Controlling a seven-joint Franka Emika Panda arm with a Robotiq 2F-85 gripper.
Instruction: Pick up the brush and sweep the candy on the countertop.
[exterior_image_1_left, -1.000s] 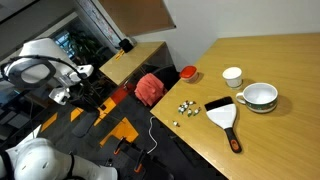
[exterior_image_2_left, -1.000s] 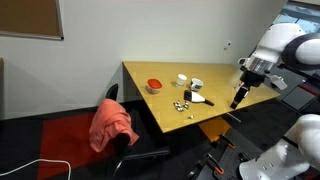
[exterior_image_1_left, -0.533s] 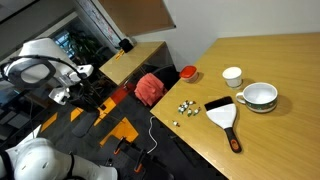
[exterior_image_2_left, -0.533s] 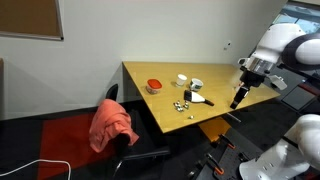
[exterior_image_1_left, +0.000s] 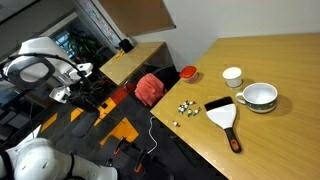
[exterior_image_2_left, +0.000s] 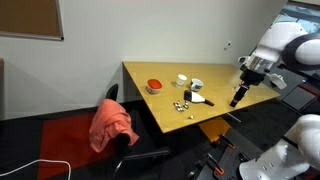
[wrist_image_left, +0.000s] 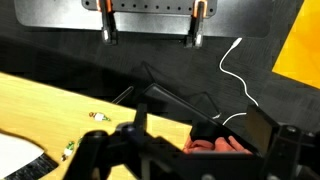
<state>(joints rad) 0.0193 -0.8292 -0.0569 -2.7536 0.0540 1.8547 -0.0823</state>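
The brush (exterior_image_1_left: 224, 118) lies flat on the countertop (exterior_image_1_left: 280, 60), white fan head toward the candy, black handle with red end toward the front edge. It also shows in an exterior view (exterior_image_2_left: 199, 98). The candy (exterior_image_1_left: 183, 107) is a small cluster near the counter's edge, seen in both exterior views (exterior_image_2_left: 182, 105) and in the wrist view (wrist_image_left: 97, 116). My gripper (exterior_image_2_left: 237, 98) hangs off the countertop, well away from the brush, with nothing in it. In the wrist view its fingers (wrist_image_left: 150, 35) stand apart, open.
A red round lid (exterior_image_1_left: 188, 72), a white cup (exterior_image_1_left: 232, 76) and a white bowl (exterior_image_1_left: 258, 96) sit on the counter near the brush. A chair with a red cloth (exterior_image_2_left: 112, 122) stands by the counter's edge.
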